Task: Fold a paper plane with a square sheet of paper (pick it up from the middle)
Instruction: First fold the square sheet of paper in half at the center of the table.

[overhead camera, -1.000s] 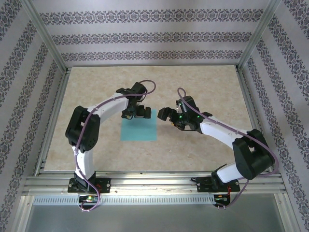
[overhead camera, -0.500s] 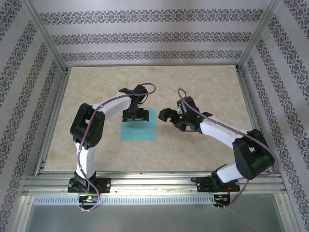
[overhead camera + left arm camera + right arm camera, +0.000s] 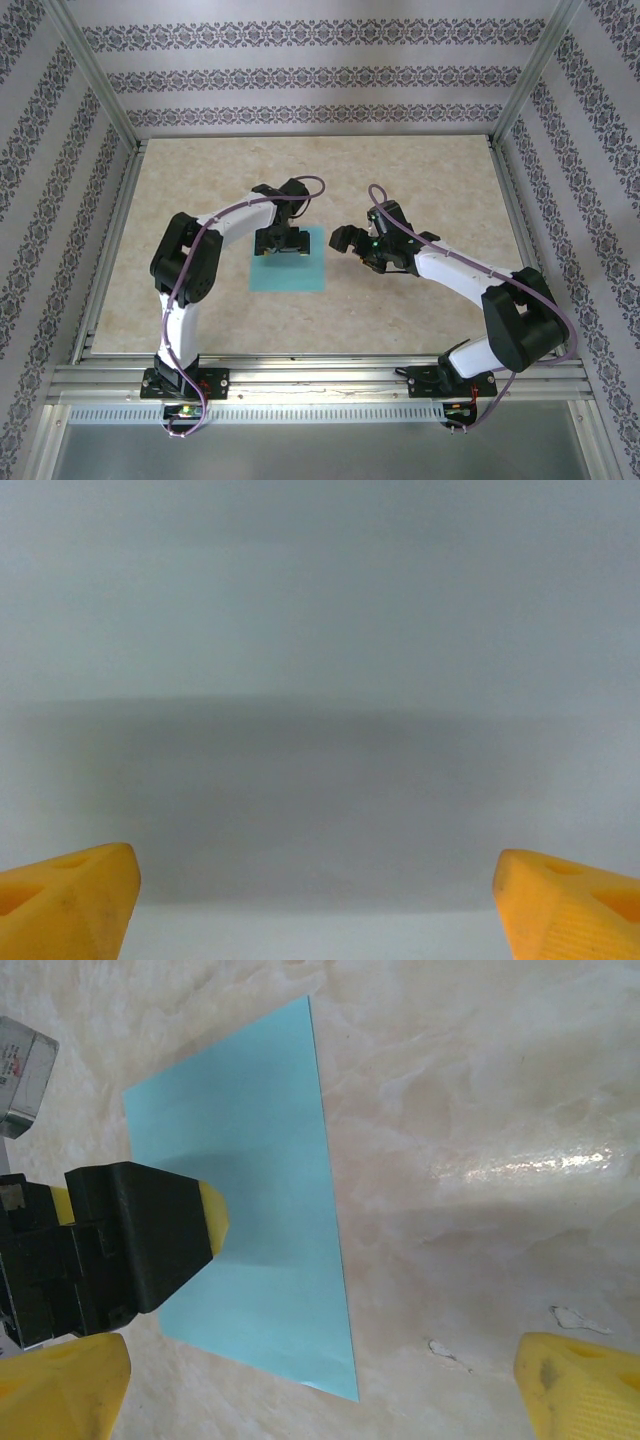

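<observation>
The left tool [image 3: 282, 243] pointed straight down with its jaws wide. In its wrist view the two yellow fingertips [image 3: 70, 905] sat at the bottom corners, far apart, gripping nothing. Directly beneath it lay the square sheet of paper [image 3: 290, 268], flat on the table [image 3: 420, 170]. The tool hung over the far part of the sheet, about midway across its width, and the rest of the turquoise square spread back toward the arm bases. Close under the fingers the paper looked pale grey-blue with a band of shadow across it. Whether the fingertips touched the paper I could not tell.

The right tool [image 3: 345, 238] was also wide open and held nothing. Its own yellow fingers [image 3: 580, 1390] stood at the two lower corners of its wrist view, with table and a corner of the sheet between them. It was low and just beside the sheet, off the sheet's right edge and facing the left tool. Ahead of it and to its left the sheet lay unfolded, its near corner reaching into the gap between the fingers. The black body and yellow tip of the left tool stood over the sheet's far side. A few small white flecks [image 3: 575, 1318] marked the marbled table near the right finger.

Patterned walls [image 3: 300, 75] enclosed the table beyond both tools.
</observation>
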Controlling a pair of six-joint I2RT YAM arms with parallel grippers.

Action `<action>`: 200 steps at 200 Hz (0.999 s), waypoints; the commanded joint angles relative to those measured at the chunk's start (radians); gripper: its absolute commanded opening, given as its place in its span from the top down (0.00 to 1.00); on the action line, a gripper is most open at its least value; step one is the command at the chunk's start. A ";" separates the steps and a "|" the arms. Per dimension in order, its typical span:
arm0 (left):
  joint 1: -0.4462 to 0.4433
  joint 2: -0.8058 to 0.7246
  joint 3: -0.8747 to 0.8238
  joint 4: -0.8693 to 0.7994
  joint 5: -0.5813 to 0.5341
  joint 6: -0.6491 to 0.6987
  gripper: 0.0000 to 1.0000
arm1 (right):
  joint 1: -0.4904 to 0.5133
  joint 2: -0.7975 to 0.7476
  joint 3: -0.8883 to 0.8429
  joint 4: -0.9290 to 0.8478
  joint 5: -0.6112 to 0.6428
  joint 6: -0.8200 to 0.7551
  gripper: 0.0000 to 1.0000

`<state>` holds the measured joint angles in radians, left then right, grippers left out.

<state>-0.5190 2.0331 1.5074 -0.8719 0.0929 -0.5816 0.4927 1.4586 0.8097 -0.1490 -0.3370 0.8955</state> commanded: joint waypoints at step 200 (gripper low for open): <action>-0.052 0.122 -0.051 0.028 -0.055 -0.104 0.07 | -0.016 -0.017 -0.038 -0.003 0.015 0.038 0.02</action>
<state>-0.5571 2.0949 1.5249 -0.8722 0.0555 -0.6632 0.4862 1.4555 0.7811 -0.1459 -0.3363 0.9184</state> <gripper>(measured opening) 0.929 0.982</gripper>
